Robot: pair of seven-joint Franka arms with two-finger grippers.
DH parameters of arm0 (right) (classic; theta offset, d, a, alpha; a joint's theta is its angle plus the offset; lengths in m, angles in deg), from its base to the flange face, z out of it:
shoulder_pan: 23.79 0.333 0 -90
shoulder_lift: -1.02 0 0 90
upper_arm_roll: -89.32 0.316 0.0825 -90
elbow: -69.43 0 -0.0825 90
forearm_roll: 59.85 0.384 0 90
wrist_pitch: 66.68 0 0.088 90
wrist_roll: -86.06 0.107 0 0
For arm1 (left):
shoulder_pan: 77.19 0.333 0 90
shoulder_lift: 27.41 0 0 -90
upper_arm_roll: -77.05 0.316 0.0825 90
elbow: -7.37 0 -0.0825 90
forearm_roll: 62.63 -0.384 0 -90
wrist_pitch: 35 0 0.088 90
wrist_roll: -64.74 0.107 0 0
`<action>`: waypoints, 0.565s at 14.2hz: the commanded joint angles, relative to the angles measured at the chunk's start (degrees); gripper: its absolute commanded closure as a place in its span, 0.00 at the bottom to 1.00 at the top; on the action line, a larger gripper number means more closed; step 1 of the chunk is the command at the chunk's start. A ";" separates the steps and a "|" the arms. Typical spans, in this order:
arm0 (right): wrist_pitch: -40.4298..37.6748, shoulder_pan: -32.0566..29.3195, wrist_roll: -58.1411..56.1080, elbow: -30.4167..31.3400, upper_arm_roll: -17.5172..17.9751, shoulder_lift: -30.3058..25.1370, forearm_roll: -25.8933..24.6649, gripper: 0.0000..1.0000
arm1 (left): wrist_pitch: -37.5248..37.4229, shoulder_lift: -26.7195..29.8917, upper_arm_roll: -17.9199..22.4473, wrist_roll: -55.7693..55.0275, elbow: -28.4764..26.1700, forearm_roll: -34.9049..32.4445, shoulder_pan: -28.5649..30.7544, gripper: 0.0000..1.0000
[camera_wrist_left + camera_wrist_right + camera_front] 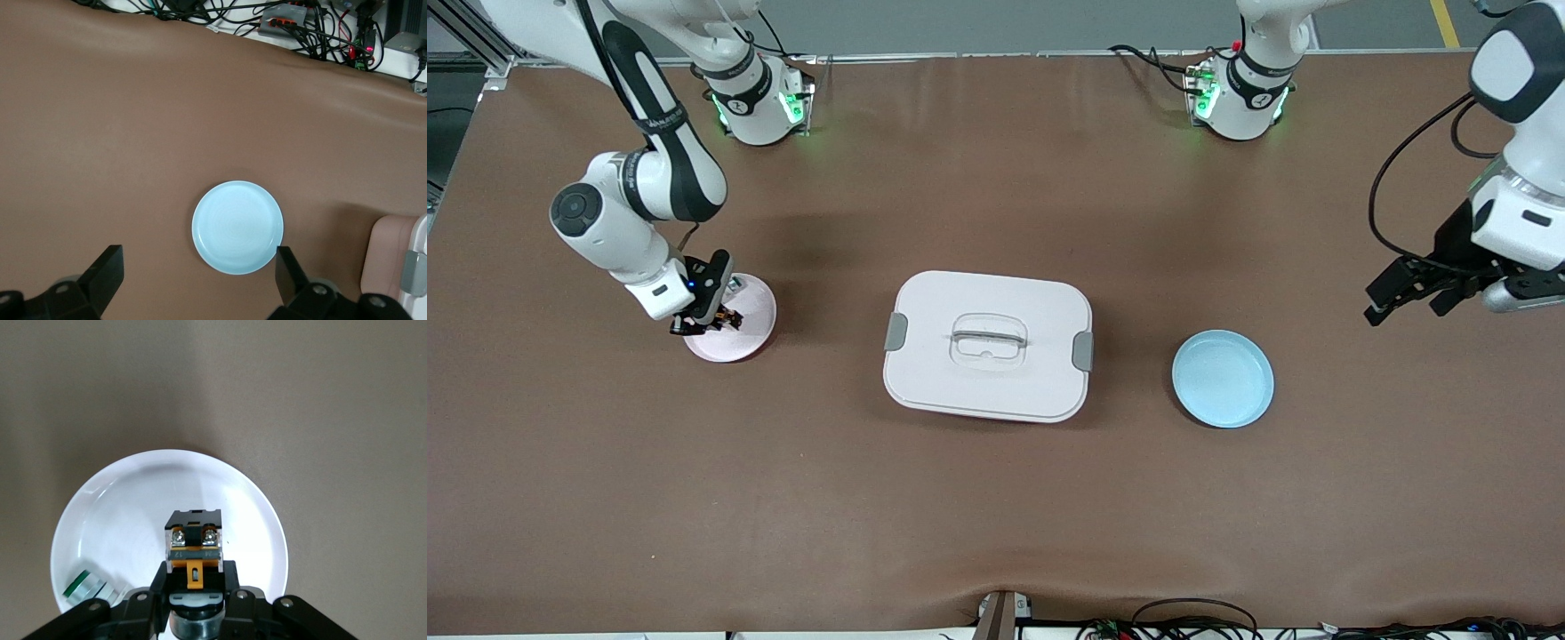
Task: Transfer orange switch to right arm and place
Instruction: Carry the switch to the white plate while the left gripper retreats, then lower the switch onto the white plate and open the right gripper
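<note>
The orange switch (193, 550), a tiny black block with an orange middle, sits between the fingers of my right gripper (194, 577), which is shut on it. In the front view that gripper (716, 320) is low over the pink plate (749, 342) toward the right arm's end of the table, with the switch (732, 317) at its tip. Whether the switch touches the plate (133, 513) I cannot tell. My left gripper (1409, 298) hangs open and empty over the table beside the light blue plate (1223, 378). In the left wrist view its fingers (107, 267) are spread wide above that plate (237, 227).
A small green-and-silver part (87, 587) lies on the pink plate's rim side. A white lidded box (987, 347) with grey latches stands mid-table between the two plates. Cables (293, 27) run along the table edge nearest the front camera.
</note>
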 commanded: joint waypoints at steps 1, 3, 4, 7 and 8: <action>1.32 -1.22 -1.09 0.00 0.75 1.50 -1.21 1.00 | -4.93 -0.92 -0.20 0.55 3.62 -1.25 0.84 0.00; 0.97 -1.22 -1.27 -0.18 0.75 2.03 -1.30 1.00 | -6.86 -0.83 -0.12 1.16 4.76 -1.25 0.84 0.00; 1.40 -1.22 -1.53 -0.18 0.75 2.90 -1.30 1.00 | -8.44 -0.92 -0.20 1.25 5.99 -1.25 0.84 0.00; 1.76 -1.40 -1.88 -0.27 0.66 4.67 -1.30 1.00 | -11.35 -1.00 -0.20 2.39 7.84 -1.34 1.28 0.00; 1.84 -1.40 -1.80 -0.27 0.75 5.02 -1.30 1.00 | -11.35 -1.18 -0.20 2.74 8.19 -1.34 1.28 0.00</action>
